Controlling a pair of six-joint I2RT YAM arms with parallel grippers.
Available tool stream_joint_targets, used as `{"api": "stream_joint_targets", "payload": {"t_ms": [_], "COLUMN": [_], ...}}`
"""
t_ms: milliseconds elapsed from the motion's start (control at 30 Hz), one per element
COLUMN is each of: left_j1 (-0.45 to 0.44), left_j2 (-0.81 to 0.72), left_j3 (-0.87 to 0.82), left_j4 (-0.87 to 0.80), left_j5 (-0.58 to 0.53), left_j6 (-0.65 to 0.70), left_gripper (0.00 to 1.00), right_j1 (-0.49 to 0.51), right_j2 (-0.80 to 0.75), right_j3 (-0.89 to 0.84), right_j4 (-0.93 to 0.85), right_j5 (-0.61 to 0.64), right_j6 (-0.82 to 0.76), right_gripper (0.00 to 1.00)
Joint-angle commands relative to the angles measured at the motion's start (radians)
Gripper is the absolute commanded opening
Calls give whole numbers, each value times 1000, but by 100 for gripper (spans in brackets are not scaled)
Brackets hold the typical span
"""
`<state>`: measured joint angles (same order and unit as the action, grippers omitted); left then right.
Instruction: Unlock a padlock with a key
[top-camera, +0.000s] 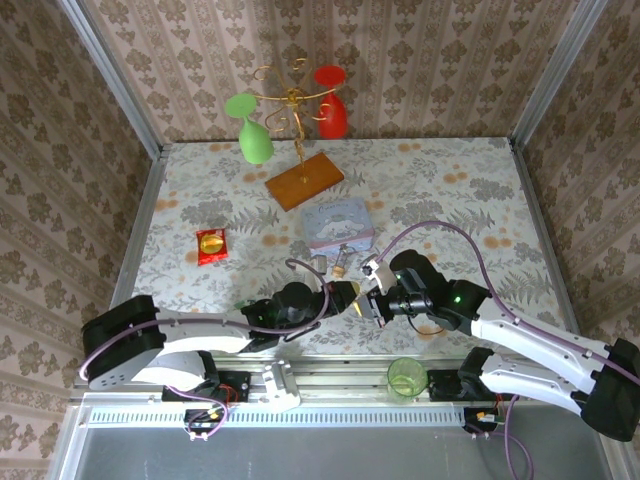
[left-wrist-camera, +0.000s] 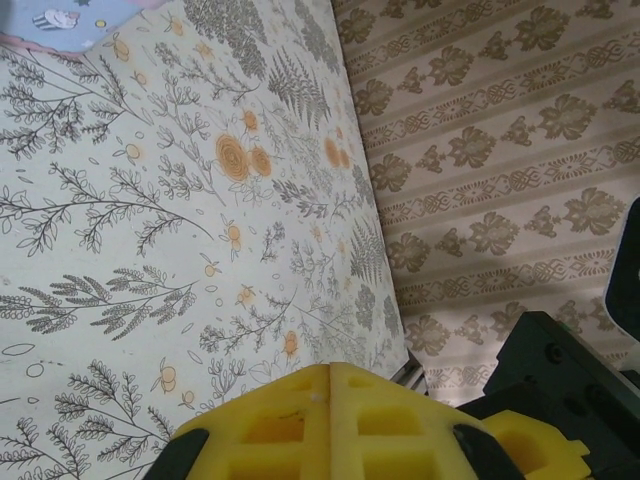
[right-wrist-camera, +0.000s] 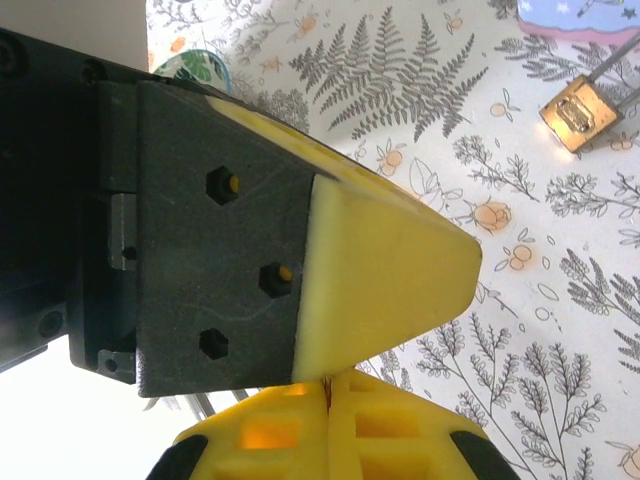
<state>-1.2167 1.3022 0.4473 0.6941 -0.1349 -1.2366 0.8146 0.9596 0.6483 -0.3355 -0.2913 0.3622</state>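
I can read no writing from here: the print on the red-and-yellow packet (top-camera: 212, 245) is too small, and the pale blue tin (top-camera: 340, 225) shows only a cartoon picture on its lid.

By my count there is one padlock (right-wrist-camera: 578, 115), one tin, one packet, one green cup (top-camera: 405, 377) and two glasses, one green (top-camera: 254, 135) and one red (top-camera: 332, 108), hanging on one wooden-based stand (top-camera: 303, 180).

The left gripper (left-wrist-camera: 328, 400) has its yellow pads pressed flat together with only a seam between them, and I see nothing in that seam. The right gripper (right-wrist-camera: 328, 410) is likewise clenched (same thin seam). The two tips nearly meet, the left one lying across just in front of the right one's jaws.

The padlock lies flat on the flowered table (top-camera: 450, 190), a little beyond both sets of jaws, between them and the tin and close to the tin's near edge, its thin shackle pointing towards the tin. I cannot make out the key. The packet is well off to the left of the left jaws, and the cup sits behind the right jaws at the table's near edge.
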Motion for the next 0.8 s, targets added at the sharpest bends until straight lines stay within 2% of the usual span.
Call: {"api": "stream_joint_targets", "payload": {"t_ms": [0, 200, 233, 300, 367, 467, 500, 567, 600, 700, 767], "left_j1": [3, 3, 3, 2, 2, 2, 2, 0, -1, -6, -6], "left_j2": [-57, -118, -125, -134, -144, -152, -151, -152, -155, -154, -163], "left_j3": [-20, -39, -38, -34, -29, -22, -22, -20, -18, -22, -20], "left_j4": [-18, -26, -21, -7, -13, -13, -11, 3, 5, 70, 105], "left_j5": [-59, -107, -110, -115, -115, -110, -108, -105, -101, -85, -66], "left_j6": [41, 94, 109, 134, 151, 174, 177, 195, 203, 231, 254], "left_gripper": [0, 0, 0, 0, 0, 0, 0, 0, 0, 0, 0], "right_j1": [1, 0, 0, 0, -9, -22, -22, -25, -27, -58, -113], "right_j2": [-18, -32, -37, -58, -85, -120, -126, -142, -150, -172, -163], "right_j3": [-2, -46, -51, -73, -85, -94, -95, -101, -110, -145, -167], "right_j4": [-32, 60, 78, 131, 160, 196, 200, 223, 246, 349, 424], "right_j5": [70, 40, 33, 12, 7, -47, -59, -77, -86, -143, -205], "right_j6": [9, 62, 70, 79, 90, 85, 82, 88, 93, 105, 132], "right_gripper": [0, 2, 10, 15, 28, 39, 44, 66, 70, 75, 70]}}
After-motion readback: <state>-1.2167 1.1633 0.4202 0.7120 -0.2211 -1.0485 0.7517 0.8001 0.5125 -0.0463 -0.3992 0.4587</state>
